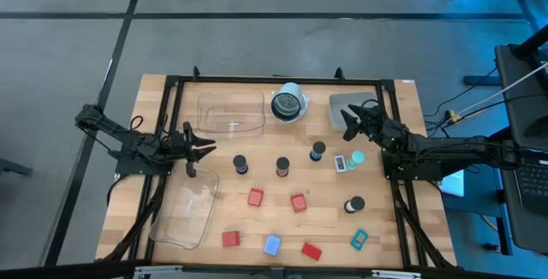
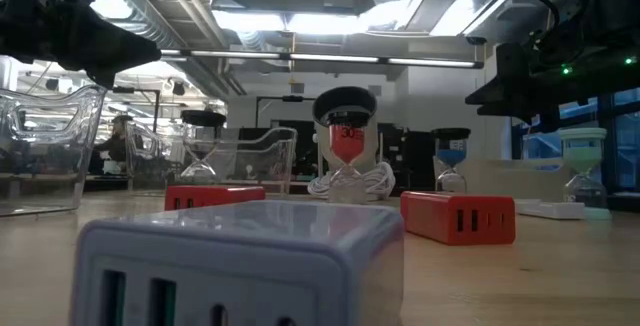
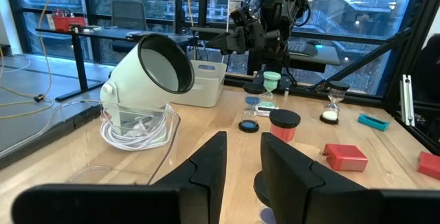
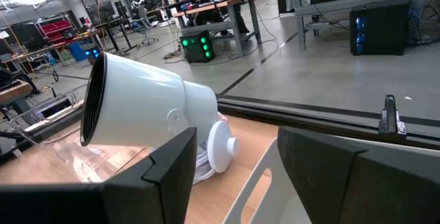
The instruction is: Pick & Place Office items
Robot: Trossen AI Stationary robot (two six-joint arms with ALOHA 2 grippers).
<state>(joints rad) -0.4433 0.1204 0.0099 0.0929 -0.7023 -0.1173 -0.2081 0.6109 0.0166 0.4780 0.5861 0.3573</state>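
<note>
The office items lie scattered on the wooden table: hourglass-like black cylinders (image 1: 240,164) (image 1: 282,167) (image 1: 318,151) (image 1: 354,204), red blocks (image 1: 255,197) (image 1: 298,202) (image 1: 230,239) (image 1: 311,250), a pale-blue rectangle (image 1: 271,245), a teal rectangle (image 1: 359,240), a teal round cap (image 1: 357,157) and a small pale piece (image 1: 341,163). My left gripper (image 1: 200,151) hovers open at the table's left, left of the nearest cylinder. My right gripper (image 1: 349,125) hovers open near the far right, beside the grey box. Neither touches anything.
One clear plastic tray (image 1: 231,112) sits at the far middle, another (image 1: 187,212) at the near left. A round black-rimmed lamp-like object (image 1: 289,103) stands on coiled cable at the far edge. A grey box (image 1: 353,106) lies under the right gripper. A black frame (image 1: 257,80) borders the table.
</note>
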